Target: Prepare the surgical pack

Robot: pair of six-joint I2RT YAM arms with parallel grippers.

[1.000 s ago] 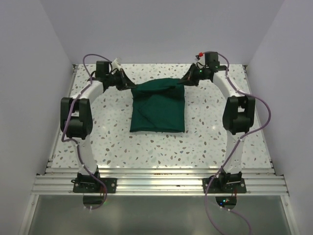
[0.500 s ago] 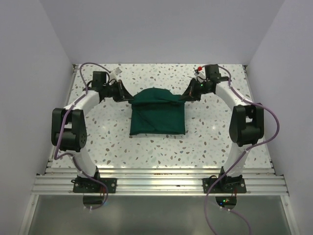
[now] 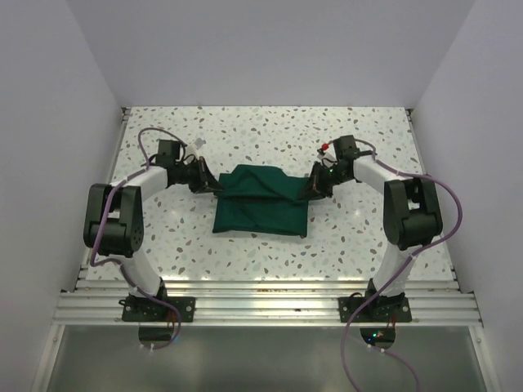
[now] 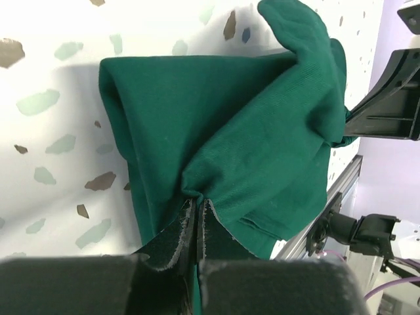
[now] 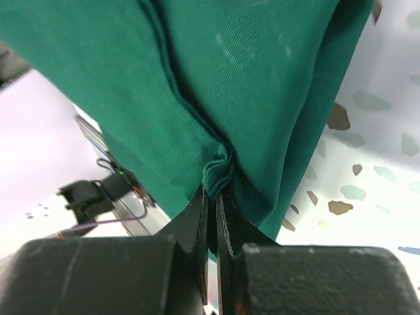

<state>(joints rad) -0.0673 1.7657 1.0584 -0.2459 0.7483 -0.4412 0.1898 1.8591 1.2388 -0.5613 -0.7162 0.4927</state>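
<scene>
Surgical pack [image 3: 261, 211], far corners in left claw [image 3: 216, 188] and right claw [image 3: 307, 194]

The drape [image 3: 261, 204] is plain dark green. The table [image 3: 351, 237] is white, flecked brown, grey and pale green. The arms [image 3: 141, 265] are white with black joints, and their cables [image 3: 460, 219] are purple.
</scene>
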